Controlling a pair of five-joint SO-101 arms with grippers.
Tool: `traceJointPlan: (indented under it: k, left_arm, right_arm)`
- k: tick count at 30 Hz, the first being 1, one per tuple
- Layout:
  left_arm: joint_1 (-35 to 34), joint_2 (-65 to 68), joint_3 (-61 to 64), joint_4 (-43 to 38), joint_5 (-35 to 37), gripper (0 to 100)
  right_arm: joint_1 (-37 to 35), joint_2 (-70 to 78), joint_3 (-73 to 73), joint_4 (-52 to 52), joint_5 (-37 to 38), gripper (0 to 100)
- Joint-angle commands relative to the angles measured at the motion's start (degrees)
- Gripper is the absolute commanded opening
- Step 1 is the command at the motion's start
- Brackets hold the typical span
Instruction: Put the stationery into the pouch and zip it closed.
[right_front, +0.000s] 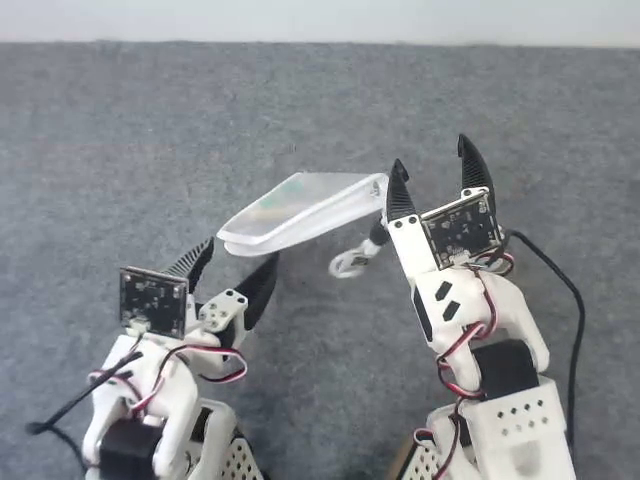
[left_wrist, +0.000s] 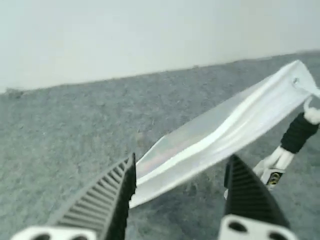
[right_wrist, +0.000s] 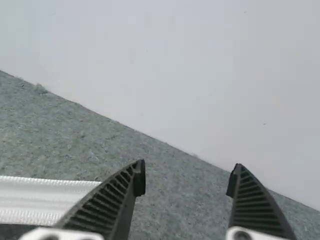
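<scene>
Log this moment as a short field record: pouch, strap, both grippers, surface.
pouch: translucent white zip pouch, tilted, high end by the right arm
strap: black-and-white cord hanging from the pouch's high end
left gripper: at the pouch's low end; grip unclear
right gripper: open, one finger beside the pouch's high end, nothing between
surface: grey carpet-like mat
zip state: cannot tell

Bright, even light over the table (right_front: 120, 150), only a faint shadow beneath the pouch (right_front: 300, 210), mild sheen on its plastic.
</scene>
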Motion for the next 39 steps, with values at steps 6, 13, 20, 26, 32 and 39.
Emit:
traceJointPlan:
  k: [6,13,20,26,32,39]
  left_arm:
    - [-6.0,-1.4,-9.0,0.2,5.5,27]
    - [-6.6,-1.4,-10.4,0.8,5.5,27]
    - [-6.6,-1.4,-10.1,0.3,5.5,22]
    - [-6.6,-1.4,-10.1,-2.7,5.4,1]
    - [-6.7,-1.4,-7.8,-5.1,5.1,1]
    - [-12.0,-1.4,0.0,-13.5,5.5,1]
  right_arm:
    - [-0.4,-0.9,-0.3,-1.5,0.9,25.3]
    - [-0.5,-0.9,-0.3,-1.5,0.9,25.3]
    - [-1.9,-0.9,-0.3,-1.3,0.4,22.5]
    - [-2.3,-1.5,-0.3,-1.5,0.9,1.0]
    - [-2.2,-1.5,-0.3,-1.5,0.4,0.9]
    - [-2.2,-1.5,-0.5,-1.5,0.4,0.6]
